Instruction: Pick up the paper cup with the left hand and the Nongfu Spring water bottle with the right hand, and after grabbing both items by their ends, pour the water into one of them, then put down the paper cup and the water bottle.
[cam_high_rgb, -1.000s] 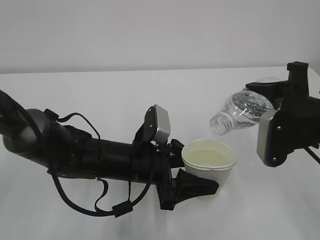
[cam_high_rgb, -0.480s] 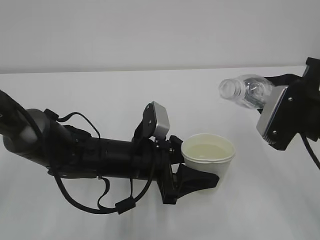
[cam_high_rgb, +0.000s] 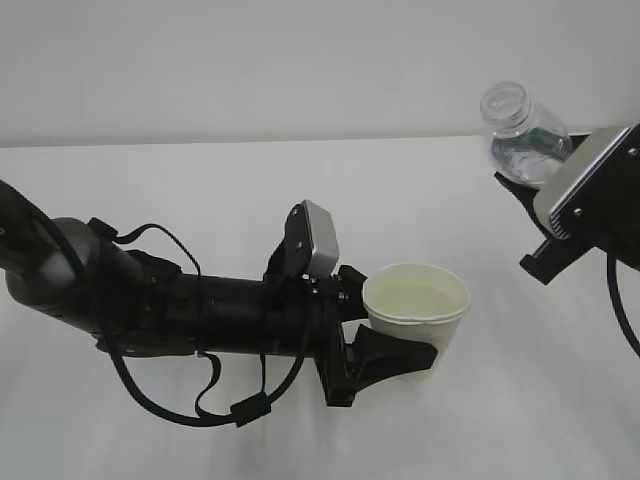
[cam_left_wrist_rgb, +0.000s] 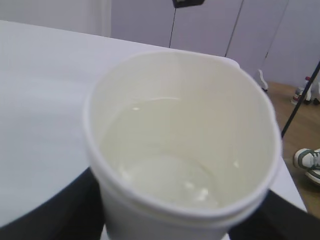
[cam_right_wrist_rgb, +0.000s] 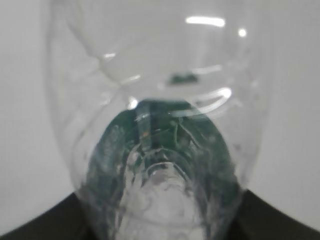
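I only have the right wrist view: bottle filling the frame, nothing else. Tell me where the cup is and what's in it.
Observer: The paper cup is clamped in the left end effector, left of and lower than your bottle, upright.
Operator: Report its contents.
Observer: The left wrist view shows clear liquid pooled in the paper cup's lower part.
Operator: Give me the bottle's attitude.
Observer: The Nongfu Spring water bottle is held by the right end effector, its open mouth pointing up and left, off to the right of the cup rather than over it.
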